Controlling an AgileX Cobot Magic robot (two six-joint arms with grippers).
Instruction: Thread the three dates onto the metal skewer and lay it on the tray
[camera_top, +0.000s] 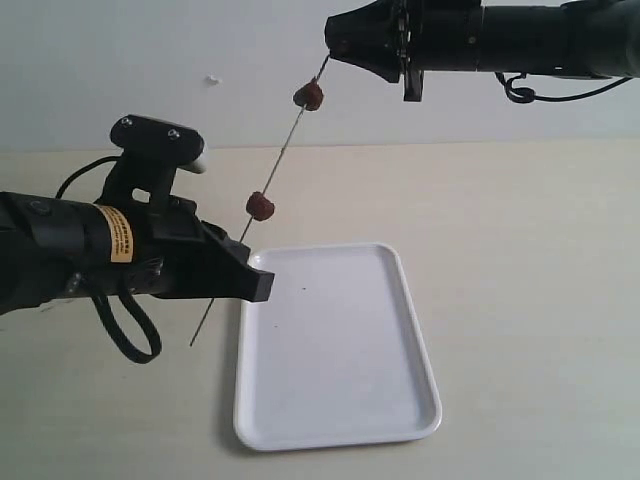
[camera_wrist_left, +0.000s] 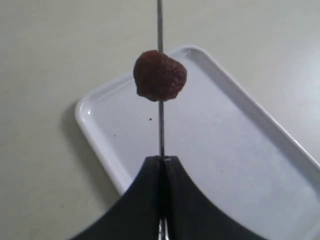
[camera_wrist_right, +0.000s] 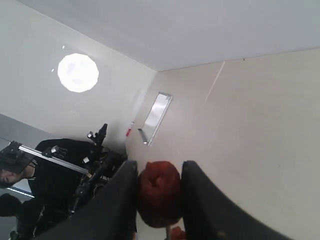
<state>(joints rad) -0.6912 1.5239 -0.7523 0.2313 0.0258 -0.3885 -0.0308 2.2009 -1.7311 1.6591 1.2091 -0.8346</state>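
Exterior view: the left gripper (camera_top: 262, 285) is clenched on the skewer (camera_top: 283, 155) near its lower end, beside the tray (camera_top: 400, 400) (flat on the table (camera_top: 520, 250)). The rod slants upward, carrying a lower date (camera_top: 260, 206) and an upper date (camera_top: 309, 96). The right gripper (camera_top: 336, 48) pinches a third date (camera_wrist_right: 159, 192) at its top.

It was a robotics lab, by every sign. The black left arm (camera_top: 60, 250) and right arm (camera_top: 520, 35), with loose cables, reached over a bare pale table (camera_top: 520, 300) against a plain white wall (camera_top: 120, 60). Beyond it, a person (camera_wrist_right: 45, 185) in dark clothes was beside black gear (camera_wrist_right: 97, 136) on a metal rail (camera_wrist_right: 50, 156), near a round lamp (camera_wrist_right: 78, 73).
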